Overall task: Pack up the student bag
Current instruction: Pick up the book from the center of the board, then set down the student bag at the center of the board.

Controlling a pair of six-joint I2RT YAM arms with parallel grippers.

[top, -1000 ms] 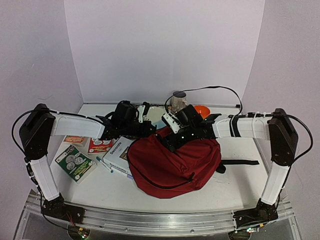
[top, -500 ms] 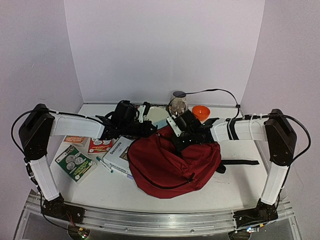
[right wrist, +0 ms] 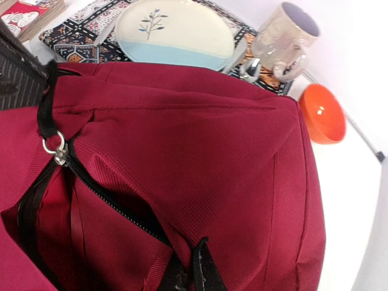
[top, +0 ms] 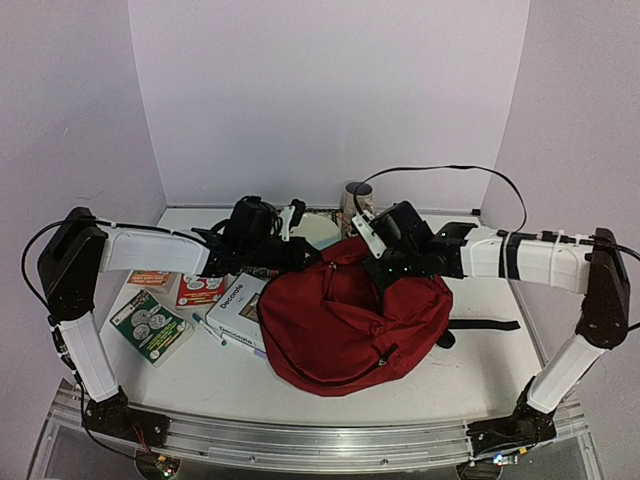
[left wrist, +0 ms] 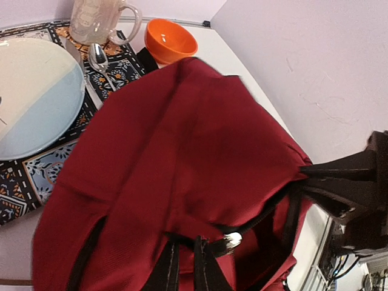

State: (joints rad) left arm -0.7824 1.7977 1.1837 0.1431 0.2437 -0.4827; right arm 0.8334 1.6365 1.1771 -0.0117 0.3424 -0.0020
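The student bag, a dark-red backpack, lies in the middle of the table with its top raised toward the back. My right gripper grips its upper edge; in the right wrist view the gripper is shut on red fabric just beside the open black zipper. My left gripper is at the bag's back left edge. In the left wrist view its black fingers stand slightly apart, red fabric lying in the narrow gap, next to a silver zipper pull.
Behind the bag a patterned placemat carries a plate and spoon, with a mug and an orange bowl beside it. Left of the bag lie a white box, a pen and booklets. A black strap trails right.
My right gripper has shut on the bag's top edge and drawn it up and to the right. My left gripper's fingers have parted a little; that arm has barely moved.
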